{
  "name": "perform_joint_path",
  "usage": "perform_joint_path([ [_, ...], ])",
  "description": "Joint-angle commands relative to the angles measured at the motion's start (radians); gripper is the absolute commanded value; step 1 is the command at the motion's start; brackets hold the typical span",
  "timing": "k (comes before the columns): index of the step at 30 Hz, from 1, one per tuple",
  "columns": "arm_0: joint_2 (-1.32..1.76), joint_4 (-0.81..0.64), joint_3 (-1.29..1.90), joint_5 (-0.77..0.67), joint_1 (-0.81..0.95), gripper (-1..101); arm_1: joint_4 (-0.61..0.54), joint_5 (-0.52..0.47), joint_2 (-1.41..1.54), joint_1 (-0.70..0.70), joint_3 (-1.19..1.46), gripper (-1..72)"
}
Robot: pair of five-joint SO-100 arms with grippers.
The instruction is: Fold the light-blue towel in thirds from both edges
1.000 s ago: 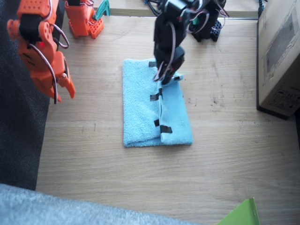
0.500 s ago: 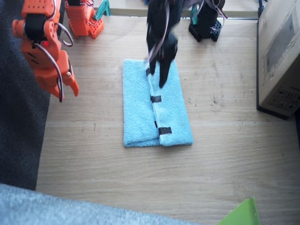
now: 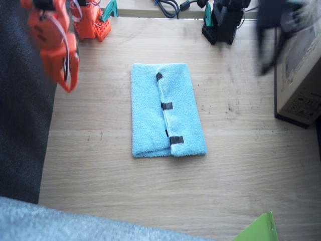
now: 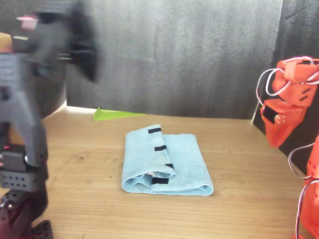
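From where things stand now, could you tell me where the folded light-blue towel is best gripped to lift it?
Probably the light-blue towel at its closed folded long edge, coming from the right arm's side, gripper low along the wooden table. There the layers join in one rounded fold; the taped flap edge on top lies loose.

Right arm (image 3: 52, 42) is bright orange moulded plastic with thin looping grey-white cables and a small black panel on one segment, on an orange base (image 3: 89, 21); left arm (image 3: 273, 30) is black throughout, motion-blurred, on a black perforated base (image 3: 223, 25).
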Motion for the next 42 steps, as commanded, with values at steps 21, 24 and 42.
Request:
perform_joint_path([
  [21, 0.913, -0.423, 1.241, -0.118, 0.106, 0, -0.103, 0.071, 1.322, -0.109, 0.893, 1.4],
  [24, 0.977, -0.425, 1.284, -0.118, 0.103, 0, -0.069, 0.089, 1.414, -0.129, 0.92, 1.8],
  [42, 1.465, -0.296, 1.5, -0.141, 0.094, 0, -0.074, 0.158, 1.414, -0.186, 0.927, 1.4],
])
